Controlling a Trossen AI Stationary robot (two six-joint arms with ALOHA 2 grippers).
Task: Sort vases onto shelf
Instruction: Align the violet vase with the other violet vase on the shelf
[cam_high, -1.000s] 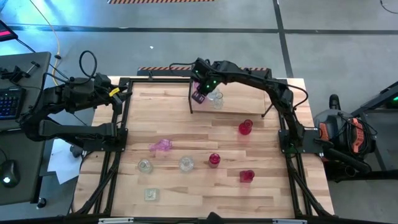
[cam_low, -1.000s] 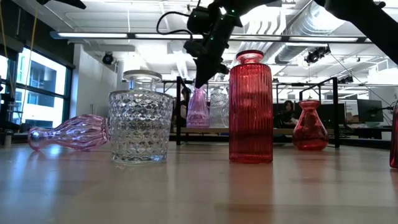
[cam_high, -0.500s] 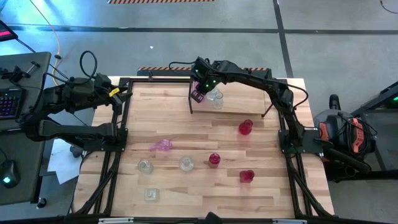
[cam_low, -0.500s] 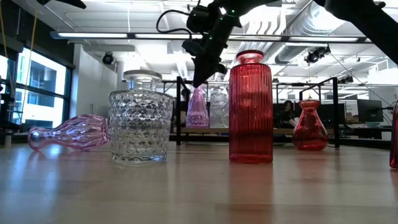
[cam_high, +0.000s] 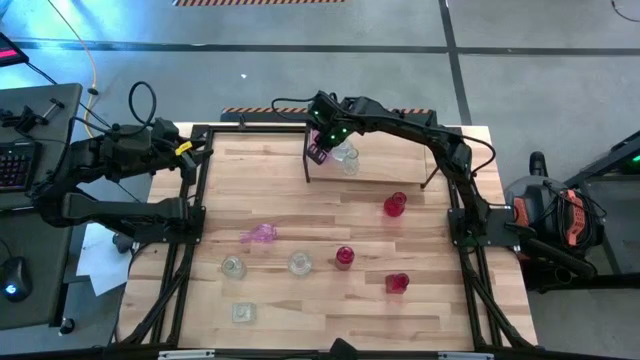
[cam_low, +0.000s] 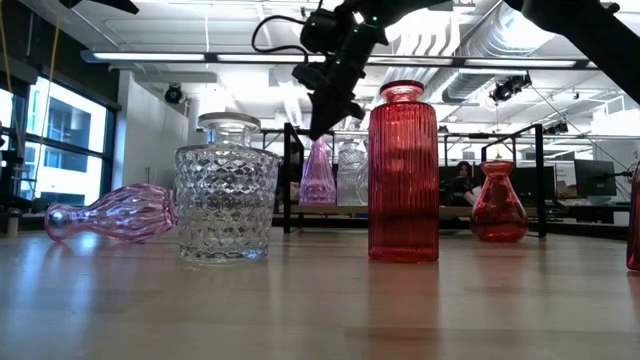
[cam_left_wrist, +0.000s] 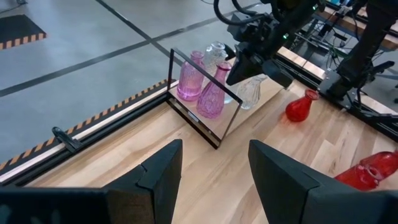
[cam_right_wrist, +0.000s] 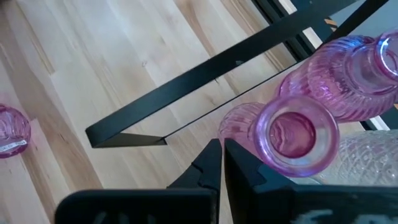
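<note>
Nearest, loose vases stand on the wooden table (cam_high: 300, 215): a clear cut-glass vase (cam_low: 222, 190) and a tall red vase (cam_low: 403, 175). Beyond, the right gripper (cam_right_wrist: 219, 163), clenched and empty, hangs beside a pink vase (cam_right_wrist: 292, 134) on the shelf (cam_left_wrist: 205, 118). Likely next: retract, fetch another. The left gripper (cam_left_wrist: 208, 171) waits released. Farthest: office ceiling lights.

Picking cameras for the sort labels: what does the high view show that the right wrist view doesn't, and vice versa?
Only the high view: the whole table, the left arm parked at its left edge, and the loose vases, such as the pink vase on its side and three red ones.

Only the right wrist view: the right tool shut and empty, beside the open mouth of a pink vase.

Both: the shelf with pink vases on it.
</note>
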